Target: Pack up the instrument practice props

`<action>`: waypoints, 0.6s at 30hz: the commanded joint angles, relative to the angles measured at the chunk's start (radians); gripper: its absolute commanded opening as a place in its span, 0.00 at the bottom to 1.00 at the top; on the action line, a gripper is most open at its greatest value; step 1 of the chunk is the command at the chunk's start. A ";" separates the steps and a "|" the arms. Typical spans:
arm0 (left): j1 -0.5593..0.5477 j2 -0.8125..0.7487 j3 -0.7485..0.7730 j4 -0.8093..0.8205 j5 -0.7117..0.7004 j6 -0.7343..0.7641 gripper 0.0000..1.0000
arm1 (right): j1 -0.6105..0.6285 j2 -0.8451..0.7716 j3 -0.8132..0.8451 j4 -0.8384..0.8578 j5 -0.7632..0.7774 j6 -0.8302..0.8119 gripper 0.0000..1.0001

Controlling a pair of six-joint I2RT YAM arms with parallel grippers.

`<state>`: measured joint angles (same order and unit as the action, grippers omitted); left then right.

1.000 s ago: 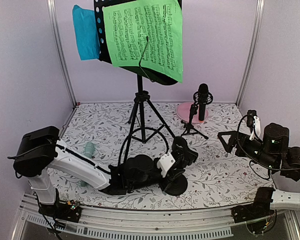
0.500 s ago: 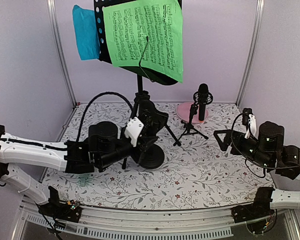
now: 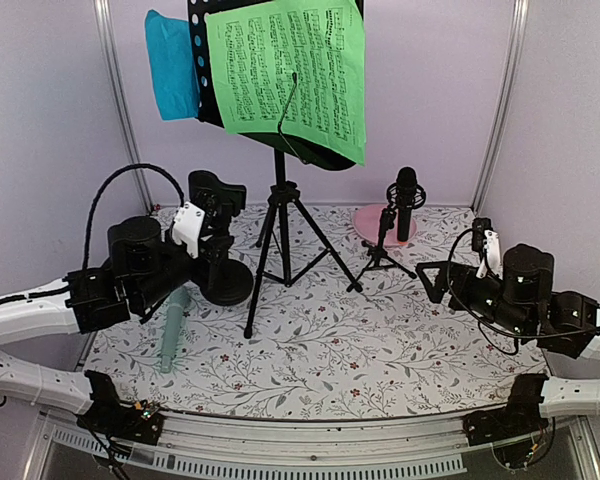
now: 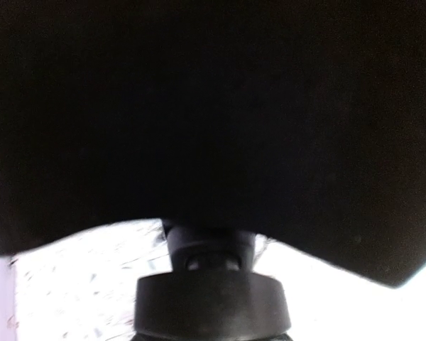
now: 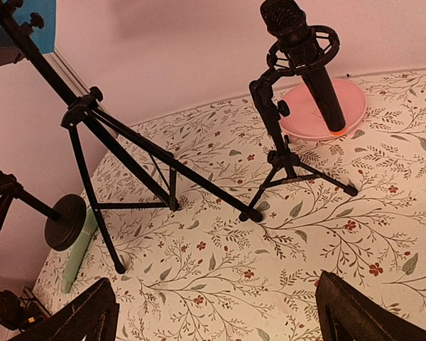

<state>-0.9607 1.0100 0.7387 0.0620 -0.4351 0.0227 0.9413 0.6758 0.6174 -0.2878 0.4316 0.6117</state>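
The black perforated sheet-music rack (image 3: 235, 60) stands at the back on tripod legs (image 3: 280, 240), holding a green sheet (image 3: 290, 70) and a blue sheet (image 3: 172, 65). My left gripper (image 3: 214, 252) is shut on a round-base black mic support (image 3: 226, 285), held tilted at the back left; its dark top fills the left wrist view. The mint-green microphone (image 3: 173, 325) lies flat just in front of it. The black microphone (image 3: 406, 200) stands in the tripod mic support (image 3: 380, 255). My right gripper (image 3: 442, 283) is open and empty at the right, right of that support.
A round pink plate (image 3: 372, 222) sits behind the tripod mic support, against the back wall. Purple walls with metal posts close in the floral table (image 3: 380, 350) on three sides. The rack's legs (image 5: 128, 163) spread wide across the middle back.
My left arm has swung from the front centre to the back left, carrying the round-base mic support. The mint-green microphone now shows more than before. My right gripper has crept slightly left.
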 commanded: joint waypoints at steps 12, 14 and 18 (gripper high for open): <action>0.525 -0.043 -0.081 0.081 0.078 -0.079 0.00 | -0.003 -0.041 -0.026 -0.004 -0.022 0.037 0.99; 0.590 -0.033 -0.110 0.129 0.086 -0.100 0.00 | -0.003 -0.049 -0.024 -0.014 -0.020 0.041 0.99; 0.695 0.023 -0.153 0.194 0.077 -0.156 0.00 | -0.003 -0.060 -0.025 -0.029 -0.018 0.045 0.99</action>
<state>-0.3477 0.9993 0.6117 0.0853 -0.3634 -0.0647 0.9413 0.6308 0.6006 -0.2905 0.4091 0.6415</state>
